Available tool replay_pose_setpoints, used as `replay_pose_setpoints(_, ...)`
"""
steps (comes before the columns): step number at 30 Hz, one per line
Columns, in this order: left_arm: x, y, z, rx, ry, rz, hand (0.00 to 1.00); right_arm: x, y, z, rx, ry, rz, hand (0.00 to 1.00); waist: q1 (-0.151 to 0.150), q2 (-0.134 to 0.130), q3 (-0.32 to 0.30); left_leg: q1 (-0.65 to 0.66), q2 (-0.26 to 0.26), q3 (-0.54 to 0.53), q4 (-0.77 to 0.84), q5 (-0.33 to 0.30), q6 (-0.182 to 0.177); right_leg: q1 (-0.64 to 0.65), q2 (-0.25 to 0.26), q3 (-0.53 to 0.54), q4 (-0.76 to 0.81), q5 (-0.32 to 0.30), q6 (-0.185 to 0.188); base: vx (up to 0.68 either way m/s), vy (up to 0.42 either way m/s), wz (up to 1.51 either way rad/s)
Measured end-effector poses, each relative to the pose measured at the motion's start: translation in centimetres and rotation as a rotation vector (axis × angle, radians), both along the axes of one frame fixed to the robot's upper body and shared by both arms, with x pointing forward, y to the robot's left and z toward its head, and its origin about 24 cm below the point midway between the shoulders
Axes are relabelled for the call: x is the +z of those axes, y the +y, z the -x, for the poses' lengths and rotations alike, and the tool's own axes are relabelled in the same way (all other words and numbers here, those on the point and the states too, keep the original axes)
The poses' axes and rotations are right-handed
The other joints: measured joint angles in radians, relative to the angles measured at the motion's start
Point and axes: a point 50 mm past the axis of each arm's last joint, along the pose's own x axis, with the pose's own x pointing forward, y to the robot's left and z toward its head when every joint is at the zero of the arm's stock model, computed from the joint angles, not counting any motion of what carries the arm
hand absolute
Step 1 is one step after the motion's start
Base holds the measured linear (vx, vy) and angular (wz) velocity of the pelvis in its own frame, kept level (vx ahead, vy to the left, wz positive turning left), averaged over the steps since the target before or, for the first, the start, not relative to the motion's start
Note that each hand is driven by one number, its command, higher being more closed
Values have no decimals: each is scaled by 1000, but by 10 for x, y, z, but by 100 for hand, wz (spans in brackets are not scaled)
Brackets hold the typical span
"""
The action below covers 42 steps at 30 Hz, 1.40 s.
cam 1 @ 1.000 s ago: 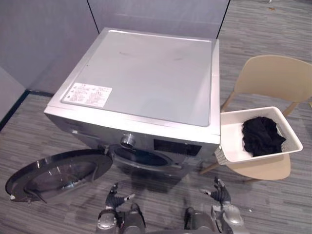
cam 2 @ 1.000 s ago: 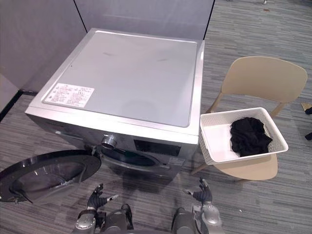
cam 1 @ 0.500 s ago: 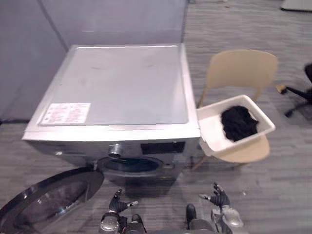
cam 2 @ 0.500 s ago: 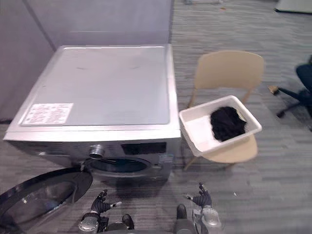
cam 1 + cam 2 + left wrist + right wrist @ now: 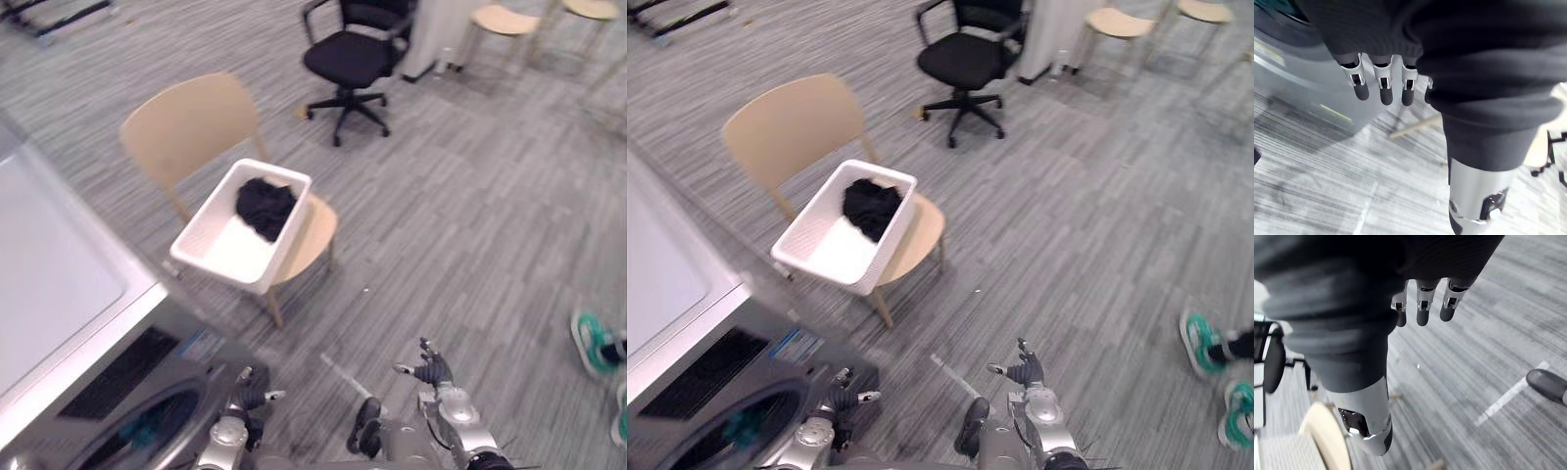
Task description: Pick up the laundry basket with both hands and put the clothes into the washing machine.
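The basket [image 5: 227, 251] sits on the chair [image 5: 186, 127] beside the washer [image 5: 59, 294], with black clothes [image 5: 265, 208] heaped at its far end. The left hand [image 5: 245, 390] and right hand [image 5: 432, 372] hang low, well apart from it, fingers released and holding nothing

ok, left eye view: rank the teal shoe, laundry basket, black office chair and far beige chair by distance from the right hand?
From the right hand:
1. Teal shoe, on the floor off to its right.
2. Laundry basket, ahead to the left, sitting on the near chair.
3. Black office chair, farther ahead, beyond the basket.
4. Far beige chair, at the back right.
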Motion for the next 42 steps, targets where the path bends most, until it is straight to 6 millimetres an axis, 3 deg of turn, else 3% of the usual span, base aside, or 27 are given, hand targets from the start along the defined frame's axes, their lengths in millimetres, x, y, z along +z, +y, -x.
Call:
replay_pose_setpoints(1, -1, -4, 1, -12, 4, 8, 0, -1, -3, 2, -3, 5, 5, 0, 12, -8, 11, -59, -87, -96, -19, -12, -15, 25, 14, 19, -35, 0, -1, 155, -39, -79)
replay_pose_setpoints(4, 2, -8, -1, -12, -15, 23, 0, -5, -4, 14, -20, 28, 4, 0, 38, 10, 16, -157, -222, -167, -276, -3, -14, 91, 46, 16, -120, 25, 11, 212, -21, -66)
replay_pose_setpoints(5, 3, -9, -5, -12, -26, 25, 0, -6, -5, 15, -24, 30, 7, 0, 40, 23, 17, -167, -239, -167, -346, 5, -13, 104, 55, 16, -132, 34, 14, 343, 52, -86)
replay_pose_setpoints(6, 4, -2, -4, 10, -26, 18, 0, -8, 2, 17, -26, 38, -8, 0, 65, 1, 19, -130, -275, -148, -437, 90, 45, 143, 61, 45, -192, 58, 45, 265, 50, -56)
replay_pose_setpoints(9, 7, -4, -12, 11, -52, 25, 0, -7, 5, 13, -27, 26, -13, 0, 65, -15, 14, -137, -306, -126, -482, 93, 48, 142, 43, 54, -239, 75, 65, 278, 76, 8)
replay_pose_setpoints(10, 5, -7, -8, 19, -35, 36, 0, -6, 5, 9, -23, 25, -9, 0, 74, -9, 15, -140, -311, -128, -459, 74, 82, 141, 33, 53, -212, 52, 89, 297, 181, 25)
replay_pose_setpoints(11, 3, -6, -2, 55, -29, 52, 0, -6, 5, 8, -20, 24, -8, 0, 86, -8, 15, -125, -318, -124, -436, 46, 128, 129, 2, 42, -102, -22, 140, 308, 207, 24)
replay_pose_setpoints(12, 3, -5, -2, 65, -30, 55, 0, -8, 5, 10, -22, 34, -8, 0, 91, -13, 14, -100, -324, -124, -442, 29, 131, 111, -27, 44, -2, -70, 175, 356, 205, 46)
replay_pose_setpoints(13, 2, -4, 0, 69, -22, 53, 0, -10, 5, 11, -20, 53, -10, 0, 92, -33, 14, -55, -354, -136, -445, -3, 132, 41, -101, 90, 269, -120, 220, 388, 195, 90)
replay_pose_setpoints(14, 2, 2, 2, 74, -17, 42, 0, -12, 8, 15, -18, 63, -18, 0, 82, -58, 11, -12, -402, -185, -442, -23, 143, -30, -181, 139, 525, -93, 222, 417, 163, 111)
replay_pose_setpoints(15, 2, 5, 3, 77, -16, 39, 0, -13, 9, 16, -14, 68, -18, 0, 78, -67, 11, 13, -421, -208, -442, -31, 147, -53, -210, 160, 621, -58, 231, 482, 114, 148)
replay_pose_setpoints(16, 1, 4, 5, 70, -6, 34, 0, -13, 10, 16, -4, 69, -13, 0, 63, -72, 14, 53, -447, -276, -442, -42, 156, -88, -238, 189, 760, 8, 226, 611, 10, 159)
replay_pose_setpoints(19, 2, 4, 3, 55, -9, 28, 0, -12, 3, 14, -2, 63, 9, 0, 61, -43, 16, 127, -443, -442, -489, -44, 156, -108, -190, 180, 700, -163, 129, 535, -86, 150)
replay_pose_setpoints(21, 1, 0, 2, 53, -8, 37, 0, -8, -3, 12, 1, 49, 25, 0, 57, -3, 19, 144, -420, -564, -514, -40, 149, -149, -85, 294, 513, -198, 111, 376, -175, 142)
replay_pose_setpoints(22, 2, -2, -1, 50, -15, 43, 0, -4, -7, 8, 4, 27, 34, 0, 52, 0, 16, 139, -413, -625, -511, -39, 147, -186, -30, 411, 436, -191, 124, 396, -315, 190)
replay_pose_setpoints(23, 4, -5, -7, 41, -27, 47, 0, -2, -11, 8, -2, 17, 38, 0, 30, 4, 18, 119, -413, -705, -485, -41, 96, -213, 25, 625, 287, -146, 187, 399, -350, 204)
replay_pose_setpoints(24, 4, -6, -9, 42, -25, 42, 0, -3, -13, 10, -18, 20, 33, 0, 26, 2, 17, 110, -414, -740, -463, -53, 74, -200, 29, 703, 209, -111, 211, 526, -501, 248)
replay_pose_setpoints(25, 4, -2, -10, 47, -25, 26, 0, -5, -14, 16, -42, 33, 24, 0, 25, -12, 25, 109, -426, -792, -414, -94, 6, -161, -10, 749, 54, 66, 214, 379, -402, 172)
replay_pose_setpoints(26, 3, -8, -13, 57, -19, 44, 0, -4, -20, 15, -47, 35, 36, 0, 33, 30, 34, 99, -400, -839, -389, -105, -16, -133, 13, 687, 70, 67, 198, 466, -512, 210)
replay_pose_setpoints(27, 4, -16, -14, 55, -33, 69, 0, 0, -28, 12, -80, 16, 48, 0, 40, 37, 30, 58, -391, -875, -381, -72, -74, -116, -4, 597, 100, 36, 159, 285, -386, 155)
replay_pose_setpoints(29, 5, -22, -15, 55, -39, 89, 0, 7, -30, 5, -96, -32, 47, 0, 35, 38, 30, 21, -389, -860, -433, -15, -103, -67, -33, 476, 119, 10, 123, 193, -377, 200)
replay_pose_setpoints(30, 4, -24, -14, 58, -39, 94, 0, 10, -30, 3, -97, -49, 43, 0, 37, 37, 30, -7, -371, -790, -471, 61, -82, -21, -37, 401, 116, -3, 114, 117, -300, 192)
replay_pose_setpoints(32, 3, -20, -11, 61, -31, 84, 0, 10, -25, 2, -113, -63, 19, 0, 39, 15, 16, -16, -344, -658, -489, 98, -33, 31, -55, 332, 96, -27, 111, 90, -197, 150)
replay_pose_setpoints(34, 1, -14, -5, 45, -14, 62, 0, 13, -19, -4, -115, -100, -2, 0, 39, -19, -6, -24, -298, -433, -573, 124, -23, 60, -63, 261, 33, -31, 111, 83, -120, 123)
replay_pose_setpoints(36, 0, -11, -3, 23, -5, 43, 0, 12, -19, -3, -156, -100, -20, 0, 39, -35, -11, -29, -297, -343, -605, 152, 5, 76, -81, 224, 5, -31, 112, -10, 46, 70)
replay_pose_setpoints(39, -3, -1, 4, 22, 17, 15, 0, 6, -14, 9, -187, -81, -42, 0, 36, -57, -28, 11, -326, -323, -659, 186, 13, 142, -94, 198, -63, -20, 126, -11, 65, 39)
replay_pose_setpoints(42, -3, 6, 7, 13, 26, -8, 0, 18, -18, 12, -207, -140, -25, 0, 26, -65, -50, 24, -345, -342, -750, 246, 14, 143, -108, 171, -88, -4, 135, -38, 34, 33)
